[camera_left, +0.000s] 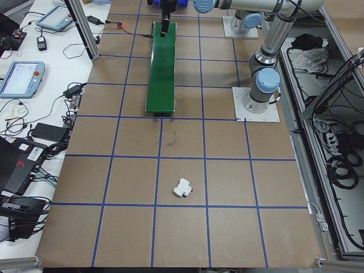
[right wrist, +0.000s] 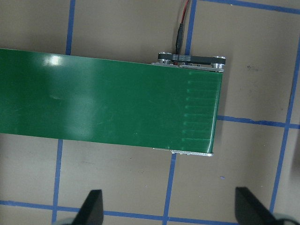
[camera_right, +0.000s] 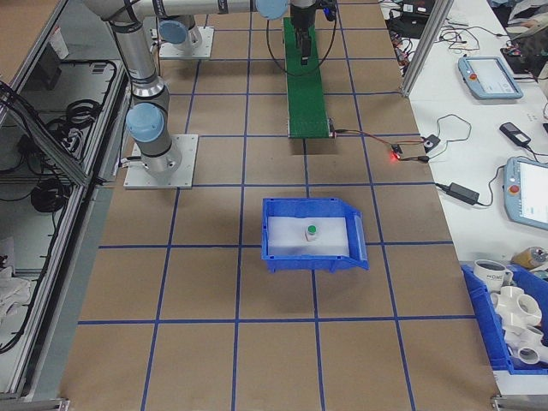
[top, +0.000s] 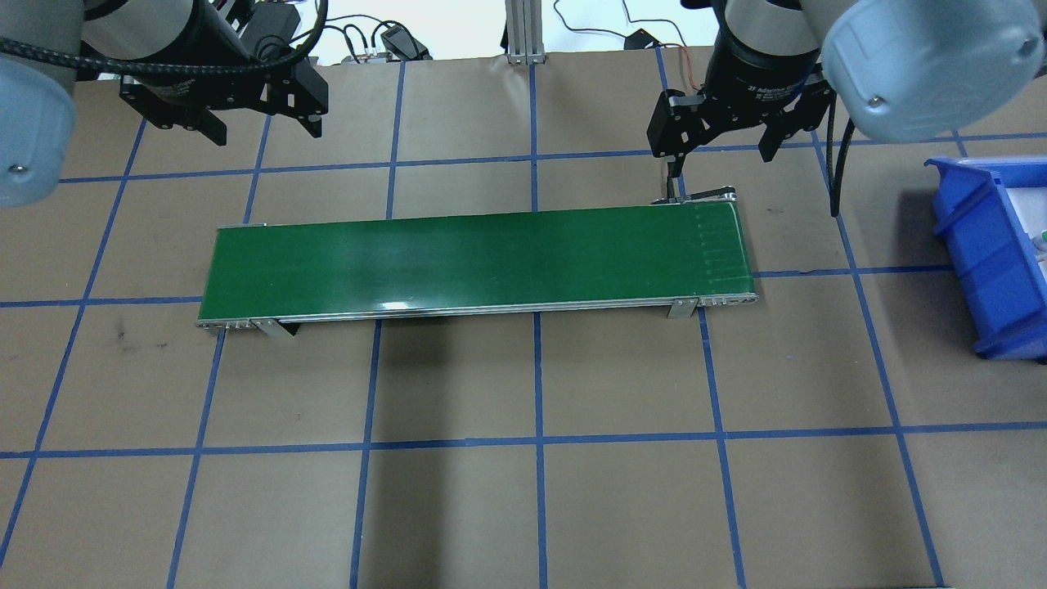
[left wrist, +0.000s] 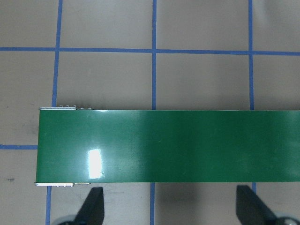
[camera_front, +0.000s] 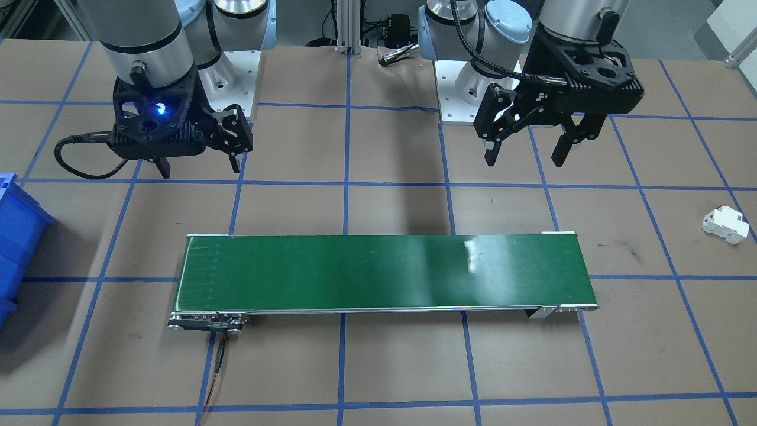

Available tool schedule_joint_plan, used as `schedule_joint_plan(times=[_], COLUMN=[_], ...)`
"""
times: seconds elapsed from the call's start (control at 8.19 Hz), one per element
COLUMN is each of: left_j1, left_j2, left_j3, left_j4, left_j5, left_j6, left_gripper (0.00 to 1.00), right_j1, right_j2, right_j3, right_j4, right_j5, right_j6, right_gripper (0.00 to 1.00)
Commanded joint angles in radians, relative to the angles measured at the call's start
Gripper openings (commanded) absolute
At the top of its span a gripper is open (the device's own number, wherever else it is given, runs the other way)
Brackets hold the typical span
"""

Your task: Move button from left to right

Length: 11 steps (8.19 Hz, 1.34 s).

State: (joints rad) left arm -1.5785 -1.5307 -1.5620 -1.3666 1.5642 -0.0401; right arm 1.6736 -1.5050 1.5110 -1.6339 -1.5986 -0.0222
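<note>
The button (camera_right: 312, 231), a green cap on a white body, sits inside the blue bin (camera_right: 312, 261) on the table to my right, seen clearly only in the exterior right view. The green conveyor belt (camera_front: 378, 272) lies bare across the middle of the table. My left gripper (camera_front: 526, 151) hangs open above the table behind the belt's left end, with nothing between its fingers (left wrist: 91, 206). My right gripper (camera_front: 200, 167) hangs open and empty behind the belt's right end (right wrist: 201, 112). Both are well apart from the button.
A white oblong block (camera_front: 725, 225) with red marks lies on the paper far to my left, also the white block (camera_left: 182, 188) in the exterior left view. The blue bin (top: 981, 245) stands at the table's right side. A cable (camera_front: 216, 361) runs from the belt's motor end.
</note>
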Motion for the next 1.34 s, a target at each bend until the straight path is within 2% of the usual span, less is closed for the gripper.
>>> schedule_joint_plan(times=[0.0,1.22], left_j1=[0.0,0.0], left_j2=[0.003,0.004], left_j3=[-0.004,-0.004], left_j4=[0.0,-0.002], left_j5=[0.014,0.014], left_j6=[0.002,-0.003], left_gripper=[1.0,1.0], right_j1=[0.008,0.006], right_j2=[0.0,0.002], right_j3=[0.001,0.011], right_j4=[0.005,0.006], right_j5=[0.0,-0.015], right_j6=[0.002,0.002], right_gripper=[1.0,1.0])
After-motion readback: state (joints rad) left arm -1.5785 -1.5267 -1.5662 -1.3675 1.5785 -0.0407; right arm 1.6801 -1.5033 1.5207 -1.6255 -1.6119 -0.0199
